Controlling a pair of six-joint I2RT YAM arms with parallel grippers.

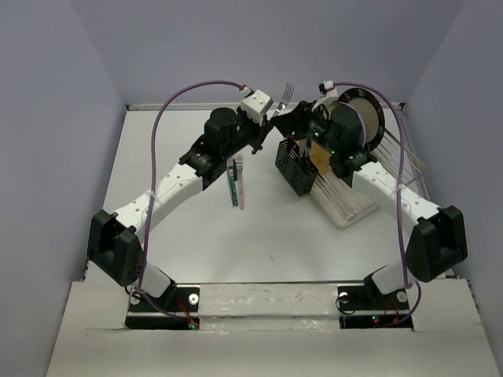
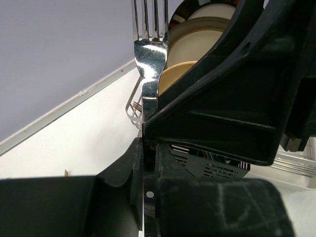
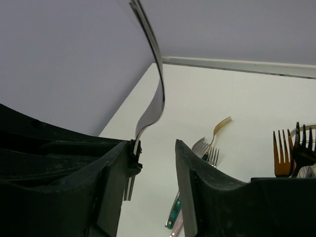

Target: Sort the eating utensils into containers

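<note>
My left gripper (image 1: 269,116) is shut on the dark handle of a silver fork (image 1: 287,93) and holds it upright, tines up, above the black perforated caddy (image 1: 297,166). In the left wrist view the fork (image 2: 150,54) rises from between the closed jaws of my left gripper (image 2: 148,158). My right gripper (image 1: 295,119) is open right beside it. In the right wrist view the fork (image 3: 157,94) runs along the inner face of the left finger (image 3: 118,168) of my right gripper (image 3: 155,148). A gold fork (image 3: 281,154) and a black fork (image 3: 303,147) stand in the caddy.
Several forks (image 1: 235,182) lie on the table left of the caddy, among them a gold one (image 3: 220,127) and a green-handled one (image 3: 174,215). A wire dish rack (image 1: 350,200) with round plates (image 1: 357,118) stands at the right, close behind the caddy.
</note>
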